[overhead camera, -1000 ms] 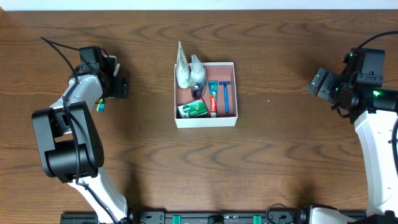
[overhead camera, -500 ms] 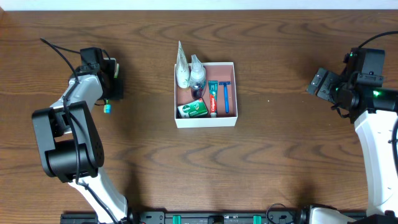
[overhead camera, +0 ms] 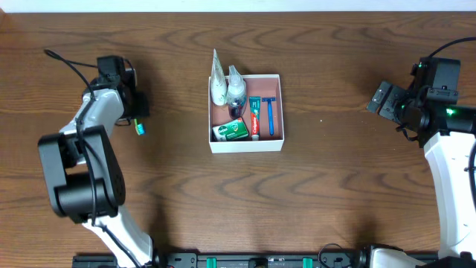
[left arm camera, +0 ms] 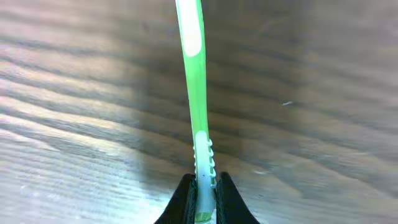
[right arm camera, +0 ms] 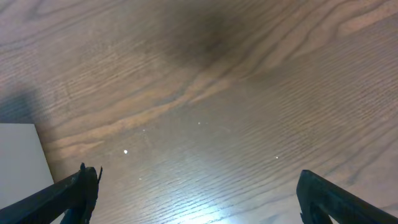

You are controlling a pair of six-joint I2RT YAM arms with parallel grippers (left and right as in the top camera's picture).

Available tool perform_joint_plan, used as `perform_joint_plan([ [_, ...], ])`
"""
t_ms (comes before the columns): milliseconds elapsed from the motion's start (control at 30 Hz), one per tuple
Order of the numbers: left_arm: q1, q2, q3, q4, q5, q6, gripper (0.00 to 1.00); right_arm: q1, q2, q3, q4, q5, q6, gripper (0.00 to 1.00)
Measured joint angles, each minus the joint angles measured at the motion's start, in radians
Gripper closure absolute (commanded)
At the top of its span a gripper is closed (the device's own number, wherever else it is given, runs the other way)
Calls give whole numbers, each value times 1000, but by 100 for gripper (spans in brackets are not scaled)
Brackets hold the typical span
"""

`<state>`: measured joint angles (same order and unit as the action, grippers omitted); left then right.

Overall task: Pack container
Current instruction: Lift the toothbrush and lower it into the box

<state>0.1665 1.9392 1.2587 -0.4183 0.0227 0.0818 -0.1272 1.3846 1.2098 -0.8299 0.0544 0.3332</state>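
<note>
Overhead, the container [overhead camera: 247, 145] is sitting about midway along the counter [overhead camera: 335, 193], somewhat toward the far edge. It is showing white outer walls and a pinkish-brown floor, square and shallow. It is already carrying a white tube [overhead camera: 218, 83] and a small bottle [overhead camera: 236, 88] that are poking up from its far-left corner. Beside these, a green box [overhead camera: 230, 131], a toothpaste tube [overhead camera: 255, 117] and a blue razor [overhead camera: 269, 112] are lying flat. The packing is looking mostly done. One toothbrush [overhead camera: 138, 128] is lying outside, well apart from the container toward the left edge, with the left end effector [overhead camera: 136, 112] right at it. The right end effector [overhead camera: 387, 100] is idling near the right edge.

In the left wrist view, the left end effector [left arm camera: 200, 186] is pinching tightly on the handle of the green toothbrush [left arm camera: 191, 74], which is running straight away over the wood. Whether it is clear of the counter, I cannot tell.

In the right wrist view, the right end effector [right arm camera: 198, 183] is standing spread wide and gripping nothing, with bare wood between its fingers.

What is remaining, by my reading, is carrying the toothbrush across and laying it inside.
</note>
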Motion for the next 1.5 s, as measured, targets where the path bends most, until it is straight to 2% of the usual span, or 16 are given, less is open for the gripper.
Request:
perform_joint_plan([
  [167,-54,-206,0,0,0,-35,94,0,0,0,0,0,0,1],
  [333,-163,-431,8,-16,0,-116,94,0,0,0,0,0,0,1],
  [567,-445,-581,10,11,56,-180,94,0,0,0,0,0,0,1],
  [733,-639,-561,10,35,51,-238,94,0,0,0,0,0,0,1],
  [933,-766,-447,10,64,6,-327,94,0,0,0,0,0,0,1],
  [1233,-839,-221,10,91,-11,-410,94,0,0,0,0,0,0,1],
  [1500,-839,-181,10,90,-15,-449,94,0,0,0,0,0,0,1],
])
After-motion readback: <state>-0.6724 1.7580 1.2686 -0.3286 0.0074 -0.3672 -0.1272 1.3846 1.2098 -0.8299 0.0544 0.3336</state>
